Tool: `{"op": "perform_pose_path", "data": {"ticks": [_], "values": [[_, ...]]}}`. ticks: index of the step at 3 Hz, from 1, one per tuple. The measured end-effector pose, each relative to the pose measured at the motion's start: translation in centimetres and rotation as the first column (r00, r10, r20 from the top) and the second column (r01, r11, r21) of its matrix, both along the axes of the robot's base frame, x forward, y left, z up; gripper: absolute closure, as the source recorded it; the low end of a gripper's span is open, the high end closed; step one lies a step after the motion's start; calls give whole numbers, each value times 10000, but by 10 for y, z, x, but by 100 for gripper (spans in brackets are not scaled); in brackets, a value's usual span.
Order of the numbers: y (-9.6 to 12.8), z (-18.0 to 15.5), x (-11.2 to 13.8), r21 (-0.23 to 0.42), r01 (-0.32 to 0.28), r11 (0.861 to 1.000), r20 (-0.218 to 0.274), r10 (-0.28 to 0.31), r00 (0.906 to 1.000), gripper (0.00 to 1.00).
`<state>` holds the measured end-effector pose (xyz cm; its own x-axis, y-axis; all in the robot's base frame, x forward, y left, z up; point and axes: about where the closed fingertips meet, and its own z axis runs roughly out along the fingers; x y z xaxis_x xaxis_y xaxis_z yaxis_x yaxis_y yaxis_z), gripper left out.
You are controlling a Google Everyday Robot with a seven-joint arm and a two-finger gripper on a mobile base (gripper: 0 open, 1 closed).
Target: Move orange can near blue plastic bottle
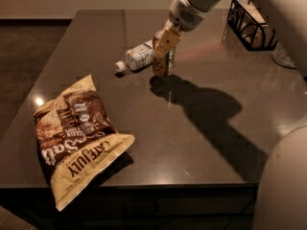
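Note:
The orange can stands upright on the dark table, right beside the blue plastic bottle, which lies on its side with its white cap toward the left. My gripper reaches down from the upper right and covers the can's top and upper side. Its tan finger lies across the front of the can. The can's base rests on the table next to the bottle's end.
A brown and cream chip bag lies at the front left of the table. A black wire rack stands at the back right, with a glass object beside it. My arm's shadow falls across the table's middle.

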<state>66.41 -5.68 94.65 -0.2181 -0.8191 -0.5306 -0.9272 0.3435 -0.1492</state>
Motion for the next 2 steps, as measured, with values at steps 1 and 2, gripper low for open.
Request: {"op": "perform_pose_path", "data": {"ticks": [1, 2], "values": [[3, -1, 18, -59, 157, 9999, 198, -156, 9997, 100], [2, -6, 31, -68, 439, 9990, 312, -437, 9986, 100]]}}
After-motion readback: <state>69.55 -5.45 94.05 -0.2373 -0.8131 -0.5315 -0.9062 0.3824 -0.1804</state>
